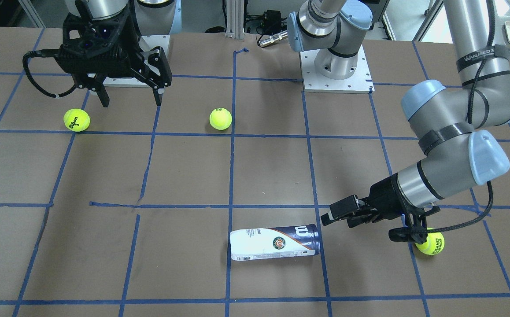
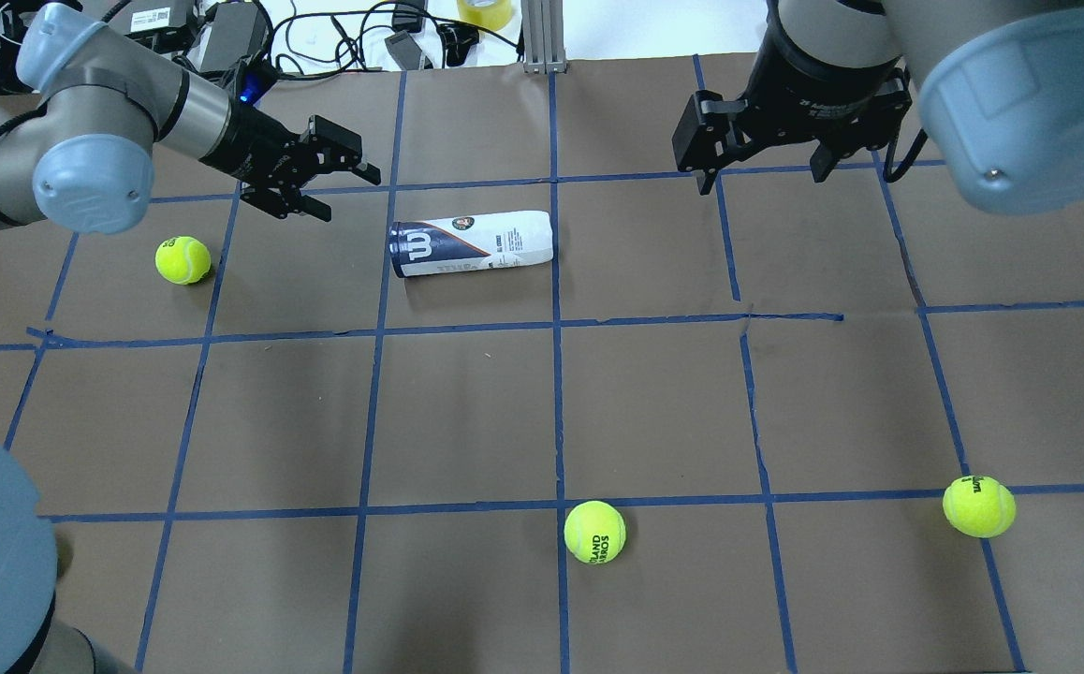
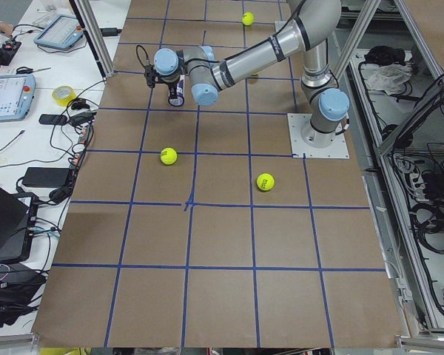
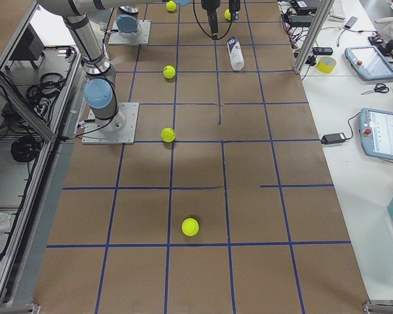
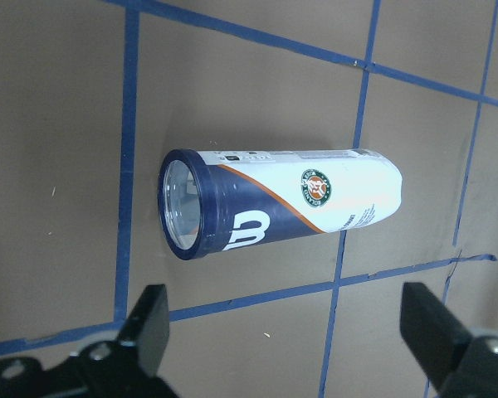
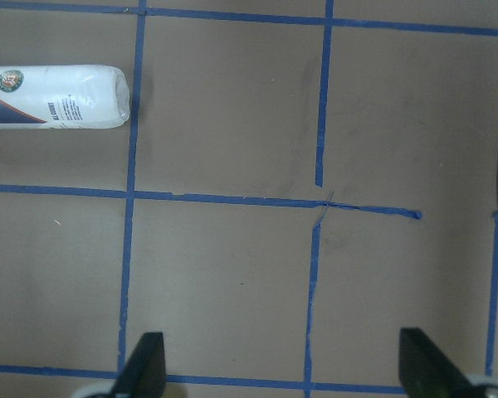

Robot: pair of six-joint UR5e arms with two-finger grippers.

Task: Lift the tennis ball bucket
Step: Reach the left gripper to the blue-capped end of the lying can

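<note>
The tennis ball bucket (image 2: 472, 242), a slim glossy plastic cylinder with a navy rim end and white label, lies on its side on the matte brown paper table (image 2: 467, 412), far left of centre. The left gripper (image 2: 347, 195) hovers just left of it, jaws wide and empty. The right gripper (image 1: 131, 104) hangs far right, jaws also wide

We saw the left arm (image 1: 453, 145) stretched far out from its base, elbow bent, the forearm sloping down so that the wrist sat low. The left gripper (image 2: 347, 194) pointed down at a slant, its jaws apart and holding nothing. In the left wrist view its fingertips (image 5: 152, 315) stood wide apart. The right arm (image 1: 105, 6) came steeply down from above with an upright wrist. The right gripper (image 1: 131, 103) pointed straight down, jaws wide and empty. In the right wrist view its fingers (image 6: 145, 365) were spread towards the frame's sides.
</note>
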